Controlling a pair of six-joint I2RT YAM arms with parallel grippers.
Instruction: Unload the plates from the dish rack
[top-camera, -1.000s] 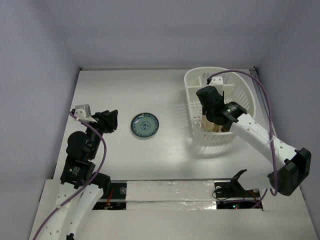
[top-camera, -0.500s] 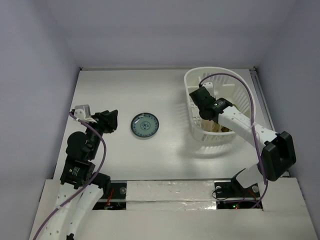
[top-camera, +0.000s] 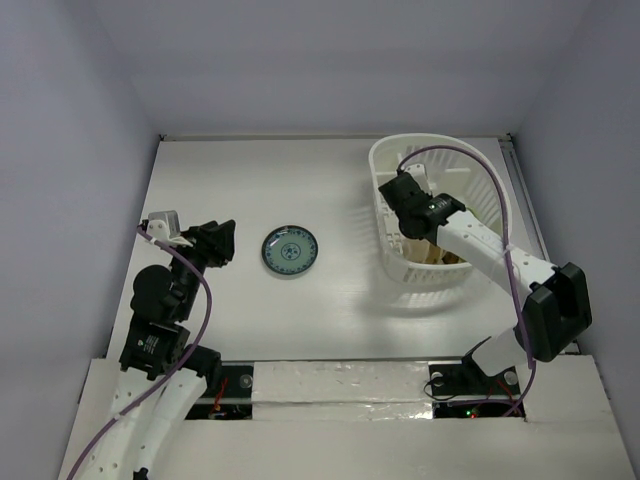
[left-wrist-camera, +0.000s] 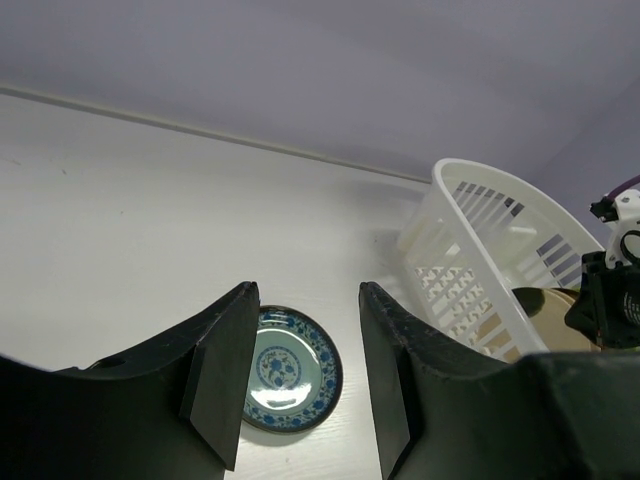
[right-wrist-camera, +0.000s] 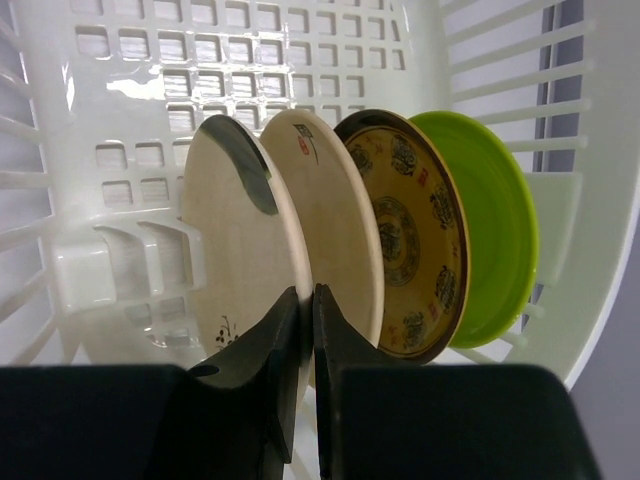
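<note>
Right hand (right-wrist-camera: 300, 335) is down in the dish rack (right-wrist-camera: 90, 260), fingers pinched on the rim of the front cream plate (right-wrist-camera: 235, 230). Plates stand on edge, so the rim's yr only grip. Left hand (left-wrist-camera: 300, 390) is apart, idle nr the teal plate (left-wrist-camera: 290, 362) on the counter (left-wrist-camera: 120, 200).
</note>
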